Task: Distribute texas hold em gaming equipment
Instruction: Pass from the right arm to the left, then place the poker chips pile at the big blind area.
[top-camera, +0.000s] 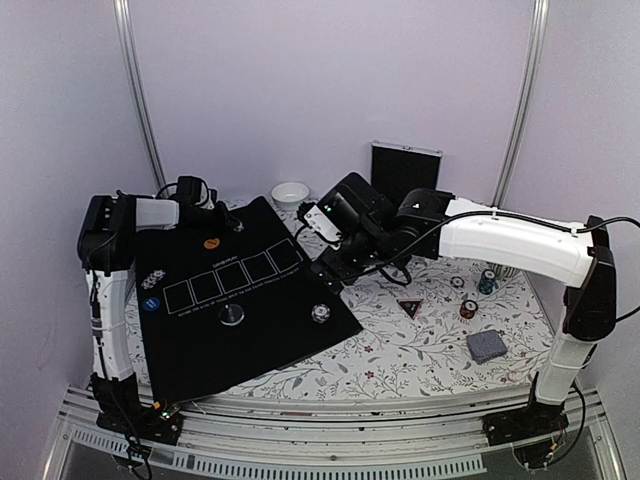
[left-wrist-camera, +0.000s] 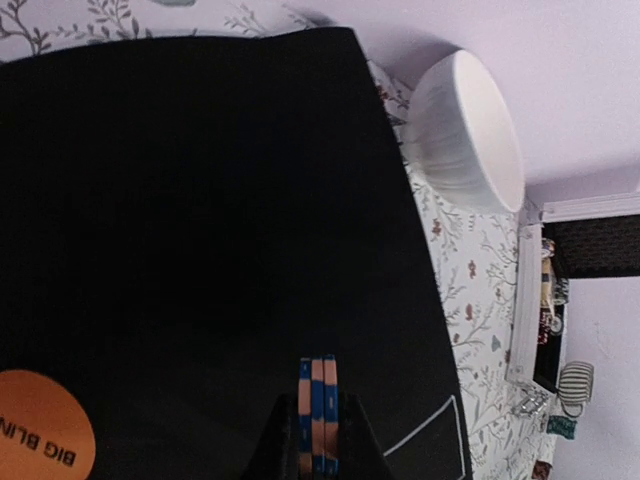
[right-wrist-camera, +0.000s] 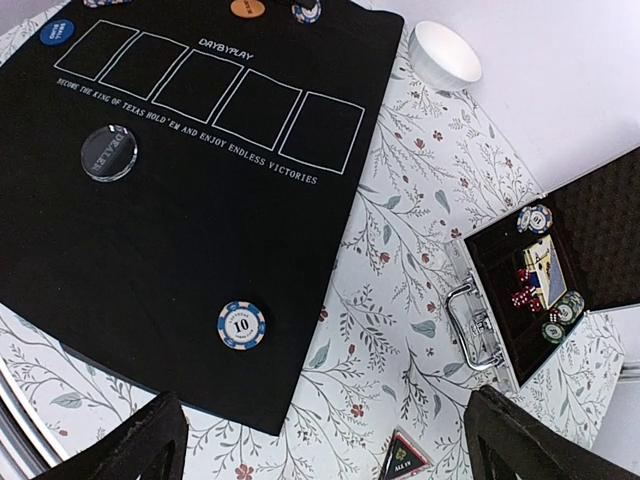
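The left claw (left-wrist-camera: 316, 445) grips a short stack of blue-and-orange poker chips (left-wrist-camera: 318, 390), rims facing its camera, flat faces against its fingers (left-wrist-camera: 277, 442), above the far part of the black mat (top-camera: 250, 330) beside the orange big-blind disc (left-wrist-camera: 40, 430). Rightward, a blue-white 10 chip (right-wrist-camera: 241, 325) lies flat near the mat's right edge, the right claw (right-wrist-camera: 340, 450) spread wide over that edge.

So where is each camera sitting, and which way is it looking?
Top camera: high behind the arms, looking down on the black mat; left arm and right arm show.
Left wrist camera: low over the mat, facing the white bowl; left fingers pinch a chip stack.
Right wrist camera: higher, looking down at mat and open case; right fingers spread at the bottom.
Both wrist views share mat and bowl.
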